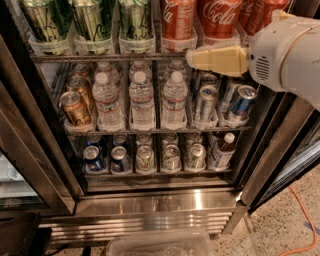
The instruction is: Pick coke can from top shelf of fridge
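Note:
The fridge [165,200] stands open in front of me, with a steel base. Its top shelf [100,57] holds clear trays. Three red coke cans stand on its right half: one [177,20] near the middle, one [220,17] to its right, and one [267,10] partly hidden behind my arm. My gripper [192,57] reaches in from the right on a white arm [290,50]. Its cream finger [217,60] points left, level with the front of the top shelf, just below the middle coke cans.
Green-and-silver cans [92,20] fill the top shelf's left half. The middle rack holds gold cans [75,107], water bottles [142,100] and slim blue-silver cans [240,102]. The lower rack holds small cans [145,157]. The door frame [30,150] is at left. An orange cable [300,215] lies on the floor.

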You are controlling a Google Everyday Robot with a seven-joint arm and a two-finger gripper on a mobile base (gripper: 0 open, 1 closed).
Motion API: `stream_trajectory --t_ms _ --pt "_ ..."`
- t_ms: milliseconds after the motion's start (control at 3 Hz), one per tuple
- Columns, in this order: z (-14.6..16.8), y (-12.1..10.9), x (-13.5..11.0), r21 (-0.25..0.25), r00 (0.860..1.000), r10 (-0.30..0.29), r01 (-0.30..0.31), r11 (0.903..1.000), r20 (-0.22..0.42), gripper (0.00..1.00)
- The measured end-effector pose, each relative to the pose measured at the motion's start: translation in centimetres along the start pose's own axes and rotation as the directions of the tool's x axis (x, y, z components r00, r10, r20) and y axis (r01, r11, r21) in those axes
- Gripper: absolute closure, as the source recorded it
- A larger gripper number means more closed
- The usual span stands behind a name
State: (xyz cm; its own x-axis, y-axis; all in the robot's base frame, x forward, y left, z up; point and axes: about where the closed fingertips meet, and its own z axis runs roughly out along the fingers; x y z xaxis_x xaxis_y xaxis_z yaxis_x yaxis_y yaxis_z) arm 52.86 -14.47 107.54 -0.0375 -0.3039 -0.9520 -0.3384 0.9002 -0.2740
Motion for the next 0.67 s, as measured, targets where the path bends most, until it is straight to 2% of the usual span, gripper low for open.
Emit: stream_trajectory --t_ms 667 --pt "1.22 -0.13 -0.14 0.049 0.999 0.013 -0.014 0.9987 0.037 0.35"
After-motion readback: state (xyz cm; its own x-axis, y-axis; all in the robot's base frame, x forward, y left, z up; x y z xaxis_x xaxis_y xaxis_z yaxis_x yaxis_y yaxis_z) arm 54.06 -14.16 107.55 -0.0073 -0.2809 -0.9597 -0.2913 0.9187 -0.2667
